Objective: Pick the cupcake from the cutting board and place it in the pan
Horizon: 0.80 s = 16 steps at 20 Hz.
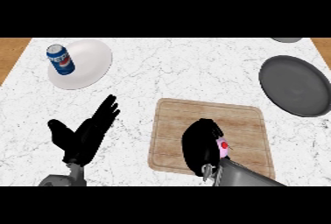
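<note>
Since wrapped almost wholly by the curled fingers of the right hand (200,146) on the near half of the cutting board (187,113), treat the cupcake (223,145), seen only as a pink edge with a red spot, as held. Judge it light, soft and crumbly, with frosting apt to smear: hold low at the wrapper's sides, never squeezing the top, and keep upright toward the pan (297,85), well apart at the far right. Leave the left hand (87,131) resting left of the board, open, straight-fingered, holding nothing.
</note>
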Available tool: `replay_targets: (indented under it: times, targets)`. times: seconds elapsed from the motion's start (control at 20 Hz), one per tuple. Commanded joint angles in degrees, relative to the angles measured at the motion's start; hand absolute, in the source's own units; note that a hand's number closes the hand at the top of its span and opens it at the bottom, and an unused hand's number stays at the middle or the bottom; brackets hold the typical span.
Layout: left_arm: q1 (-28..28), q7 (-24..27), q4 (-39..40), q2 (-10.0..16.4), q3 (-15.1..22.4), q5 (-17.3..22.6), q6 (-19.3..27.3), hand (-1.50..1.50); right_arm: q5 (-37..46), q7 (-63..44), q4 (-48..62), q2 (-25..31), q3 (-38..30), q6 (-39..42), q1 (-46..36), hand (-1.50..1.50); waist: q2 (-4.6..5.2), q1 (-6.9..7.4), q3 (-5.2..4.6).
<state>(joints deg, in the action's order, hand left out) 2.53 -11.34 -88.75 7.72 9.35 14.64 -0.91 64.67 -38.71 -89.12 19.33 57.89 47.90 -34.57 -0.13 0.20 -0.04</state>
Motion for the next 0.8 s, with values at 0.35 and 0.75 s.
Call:
replay_targets:
  times: [0.35, 0.75]
  targets:
    - [-3.7, 2.4, -0.4, 1.2, -2.1, 0.8, -0.9, 0.00, -8.4, -0.4, -14.5, 2.9, -19.0, -30.9, 28.2, 1.50, -0.21, -2.91, 0.19]
    - [-1.3, 1.2, 0.3, -1.8, 0.2, -1.7, 2.0, 0.00, -4.0, 1.1, -32.0, 6.7, -28.0, -46.6, 31.5, 1.50, -0.26, -2.72, 0.11]
